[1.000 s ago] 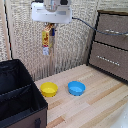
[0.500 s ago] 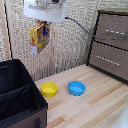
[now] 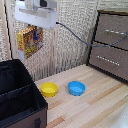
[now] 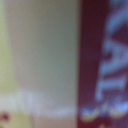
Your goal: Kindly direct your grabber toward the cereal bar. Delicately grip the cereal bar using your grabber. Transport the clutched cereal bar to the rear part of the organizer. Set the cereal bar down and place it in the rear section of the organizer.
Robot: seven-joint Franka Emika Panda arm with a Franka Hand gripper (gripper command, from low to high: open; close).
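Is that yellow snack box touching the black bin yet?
Apart. In the exterior view the cereal bar hangs in the air under the grabber, with wicker wall visible between its lower edge and the organizer below.

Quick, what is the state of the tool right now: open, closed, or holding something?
Tool: closed on the cereal bar, held in the air above the organizer; one finger shows in front of the bar.

The grabber (image 3: 31,27) runs off the top edge, and one of its fingers shows in front of the cereal bar (image 3: 30,41). The organizer (image 3: 20,102) is cut by the left and bottom edges. Up close, the wrist view shows only blurred print.
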